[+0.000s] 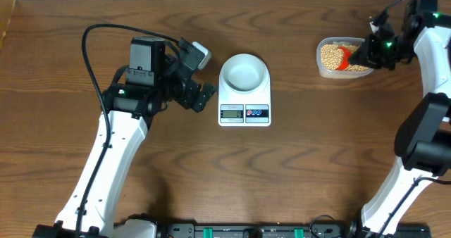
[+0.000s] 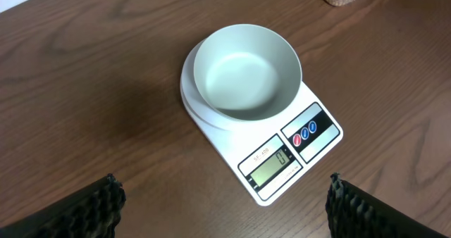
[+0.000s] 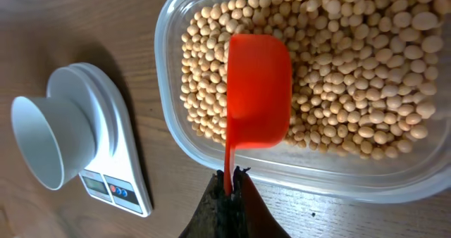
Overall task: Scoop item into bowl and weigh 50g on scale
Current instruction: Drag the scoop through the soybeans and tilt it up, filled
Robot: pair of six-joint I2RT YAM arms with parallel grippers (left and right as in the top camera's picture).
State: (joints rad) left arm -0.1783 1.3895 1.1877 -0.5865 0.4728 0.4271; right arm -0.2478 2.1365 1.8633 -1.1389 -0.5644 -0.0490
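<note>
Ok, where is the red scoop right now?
Overhead view, far right: the red scoop sits in the clear tub on the beans, its handle pinched by the right hand, well right of the scale.

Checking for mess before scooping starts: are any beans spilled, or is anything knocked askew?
Nothing stands out. The beans all lie inside the clear tub, the bowl sits upright and empty on the scale, and the right gripper holds the red scoop by its handle over the beans.
</note>
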